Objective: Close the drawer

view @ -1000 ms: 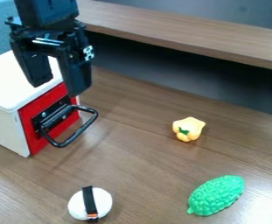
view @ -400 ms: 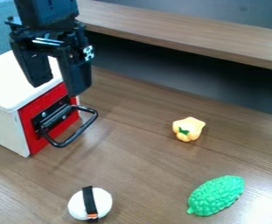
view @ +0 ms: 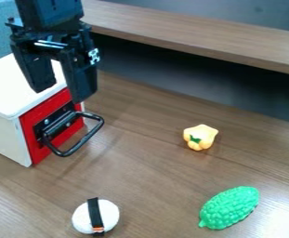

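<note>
unmoved, the gripper hangs by the drawer, jaws parted (tips pointing down).

The gripper is black, with a small black-and-white patterned tag high on the jaws' right side in the view. Behind and left of the jaws, the box is white on top and off-white on its side. Below the jaws, the drawer is plain red, its plate and handle black. Right of the jaws, the pepper is yellow with a green mark; farther down and right, the bumpy toy is solid green. Well below the jaws, the white ball has a black band with an orange patch. The table is brown with streaky wood grain.
</note>
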Robot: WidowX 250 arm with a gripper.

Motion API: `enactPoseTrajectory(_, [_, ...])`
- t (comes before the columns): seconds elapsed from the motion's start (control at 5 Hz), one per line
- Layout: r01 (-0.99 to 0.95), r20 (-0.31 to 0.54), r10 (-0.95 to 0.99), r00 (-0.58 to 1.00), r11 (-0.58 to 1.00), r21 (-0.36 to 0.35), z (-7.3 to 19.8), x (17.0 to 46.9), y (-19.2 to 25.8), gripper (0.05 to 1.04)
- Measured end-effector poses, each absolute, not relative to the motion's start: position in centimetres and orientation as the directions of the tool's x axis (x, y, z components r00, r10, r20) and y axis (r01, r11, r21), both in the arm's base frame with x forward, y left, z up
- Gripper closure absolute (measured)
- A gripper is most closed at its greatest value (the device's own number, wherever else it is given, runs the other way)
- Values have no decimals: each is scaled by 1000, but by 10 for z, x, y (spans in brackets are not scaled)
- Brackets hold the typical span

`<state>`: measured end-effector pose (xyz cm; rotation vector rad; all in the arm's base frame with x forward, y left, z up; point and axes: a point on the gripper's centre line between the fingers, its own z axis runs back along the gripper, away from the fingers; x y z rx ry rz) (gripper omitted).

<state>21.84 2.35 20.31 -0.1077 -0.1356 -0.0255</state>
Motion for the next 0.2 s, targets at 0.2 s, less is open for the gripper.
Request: enactPoseTrajectory(0.2, [33,136,-18,990,994,-105,203,218,24,85])
